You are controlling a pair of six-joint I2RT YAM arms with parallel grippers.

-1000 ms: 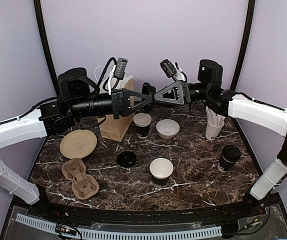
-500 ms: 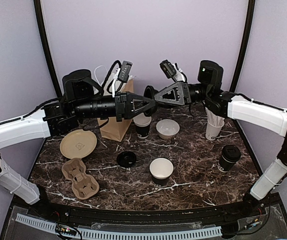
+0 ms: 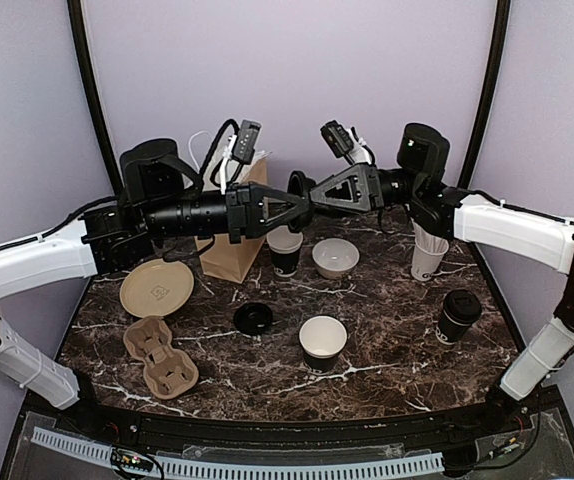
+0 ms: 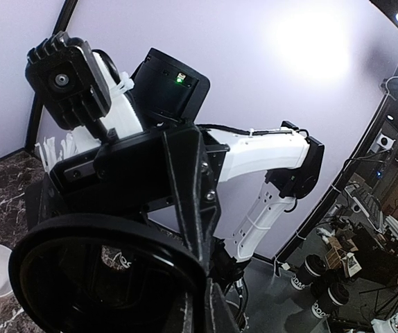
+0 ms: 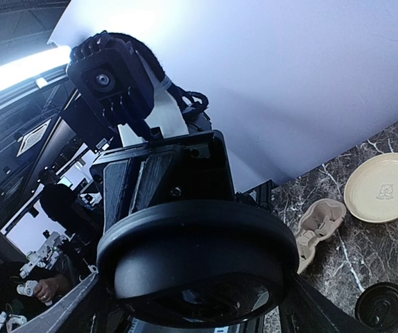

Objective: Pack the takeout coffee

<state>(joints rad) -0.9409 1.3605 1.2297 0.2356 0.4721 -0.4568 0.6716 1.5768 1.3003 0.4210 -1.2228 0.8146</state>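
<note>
held lid (image 3: 298, 187): a black dome lid up in the air over the back of the table, standing on edge between the left gripper (image 3: 289, 205) and the right gripper (image 3: 314, 192), above the back open cup (image 3: 285, 250).
left gripper: it reaches in level from the left with its tip at the held lid. My right wrist view shows its black body right behind the lid's rim. Its fingers are clenched on the lid.
right gripper: it comes in from the right and meets the held lid from the other side. My left wrist view has it looming just behind the lid. I cannot tell whether it is grasping or released.
back open cup: black outside, white inside, upright with no lid, between the paper bag (image 3: 229, 252) and the bowl (image 3: 335, 258).
front open cup (image 3: 323, 343): same kind, upright and unlidded, near the middle front of the table (image 3: 397, 365).
lidded cup (image 3: 458, 316): upright on the right side, its dome lid on, well apart from the other two cups.
loose lid (image 3: 254, 318): lying flat on the table, left of the front open cup.
bowl: low and white, just right of the back open cup.
straw cup (image 3: 429, 255): white, holding wrapped straws, back right beneath my right arm.
paper bag: brown, standing back left, partly behind my left arm.
plate (image 3: 156, 287): tan and round, in front of the paper bag.
carrier (image 3: 161, 356): tan pulp cup carrier, front left, near the plate.
</note>
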